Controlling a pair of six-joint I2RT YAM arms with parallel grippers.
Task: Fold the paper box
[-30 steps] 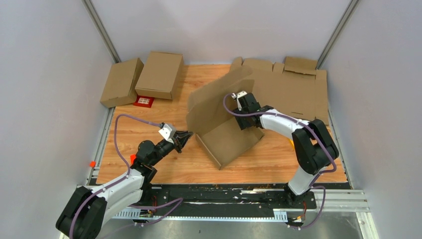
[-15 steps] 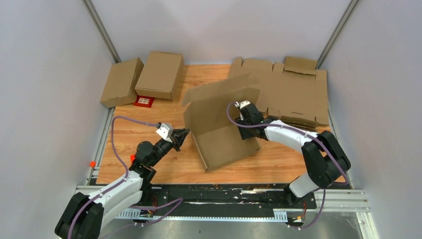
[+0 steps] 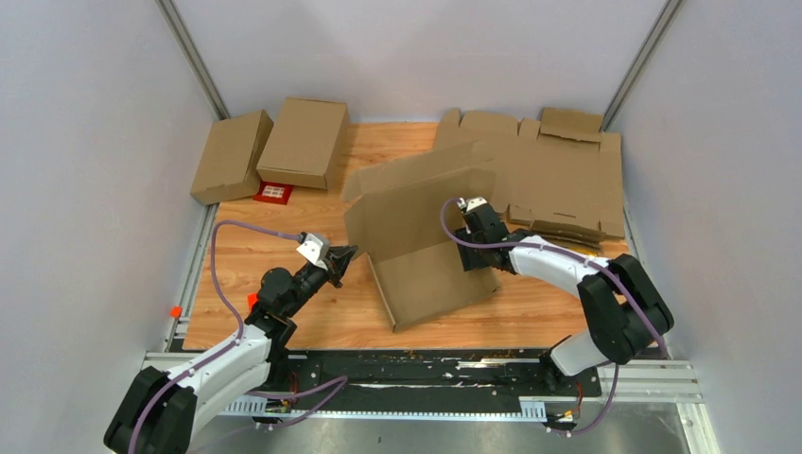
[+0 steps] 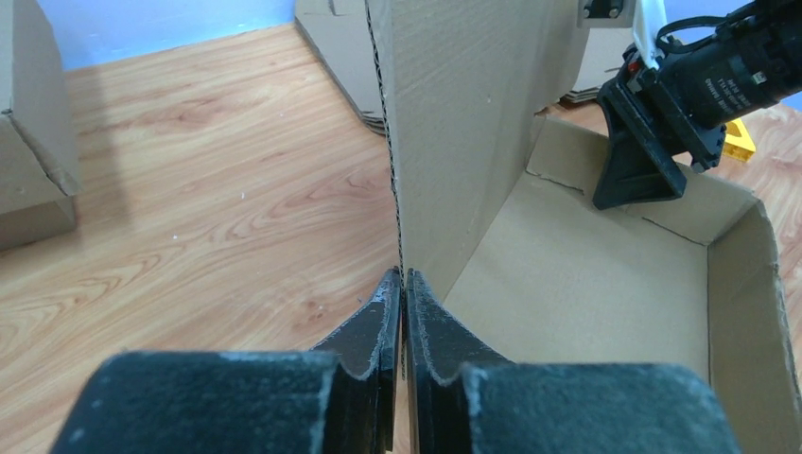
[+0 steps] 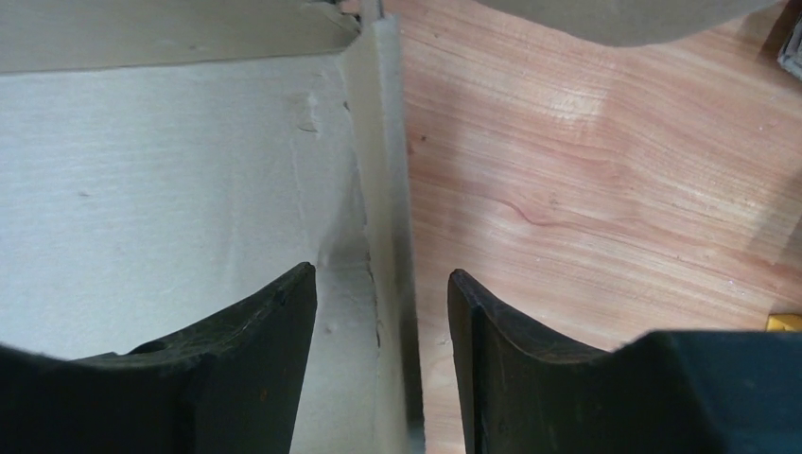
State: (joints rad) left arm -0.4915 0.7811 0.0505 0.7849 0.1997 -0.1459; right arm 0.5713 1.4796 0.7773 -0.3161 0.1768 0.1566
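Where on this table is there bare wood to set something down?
Bare wood lies on the table between the red card, the left arm and the paper box; also a near strip in front of that box. Crowded: closed cartons back left, flat cardboard stack back right.

Left arm (image 3: 222, 359) and right arm (image 3: 549, 263) each comprise white link shells, black joint housings, an external purple cable (image 3: 219, 274) and black claw fingers (image 4: 364, 331).
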